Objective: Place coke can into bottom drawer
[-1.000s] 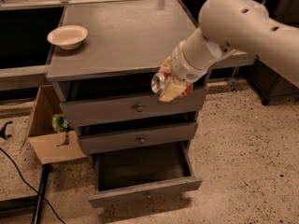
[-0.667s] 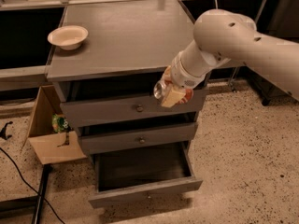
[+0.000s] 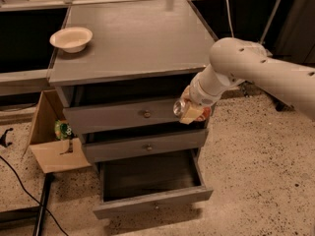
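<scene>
Jaws clamped on the can (image 3: 179, 107), the gripper (image 3: 191, 111) hangs before the right end of the top drawer (image 3: 118, 117), above the open bottom drawer (image 3: 147, 176), so pickup looks done, while lowering and release inside it remain.

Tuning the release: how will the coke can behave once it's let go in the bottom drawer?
The gripper, beside the top drawer front, holds the coke can roughly on its side, so it will probably roll on the flat floor of the bottom drawer. It looks small and thin-walled, likely light and easy to dent under a hard squeeze.
</scene>
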Robot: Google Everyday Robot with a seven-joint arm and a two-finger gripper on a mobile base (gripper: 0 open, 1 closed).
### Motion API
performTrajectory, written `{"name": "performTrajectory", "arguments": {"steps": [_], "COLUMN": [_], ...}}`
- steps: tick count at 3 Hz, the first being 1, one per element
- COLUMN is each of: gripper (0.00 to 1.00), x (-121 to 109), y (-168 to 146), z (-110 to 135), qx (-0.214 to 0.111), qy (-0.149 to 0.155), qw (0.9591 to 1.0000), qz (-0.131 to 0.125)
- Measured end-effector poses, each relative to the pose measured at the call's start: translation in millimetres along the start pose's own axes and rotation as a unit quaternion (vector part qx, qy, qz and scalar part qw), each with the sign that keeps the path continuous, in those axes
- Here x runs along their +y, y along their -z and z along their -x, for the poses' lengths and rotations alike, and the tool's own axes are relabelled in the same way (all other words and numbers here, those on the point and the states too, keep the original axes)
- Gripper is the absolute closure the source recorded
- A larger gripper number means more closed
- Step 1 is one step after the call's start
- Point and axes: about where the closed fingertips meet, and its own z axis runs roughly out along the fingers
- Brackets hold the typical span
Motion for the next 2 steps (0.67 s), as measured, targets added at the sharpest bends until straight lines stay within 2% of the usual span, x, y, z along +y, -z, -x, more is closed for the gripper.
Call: {"name": "performTrajectory", "arguments": {"steps": [1,2], "gripper": [1.00,1.00], "x": [9,18], "y": [-25,-61], "z": [-25,-46], "qx": [-0.004,-0.028], "qy": [0.002,0.033], "qw": [1.0000,0.9991], "qz": [0.000,0.002]}}
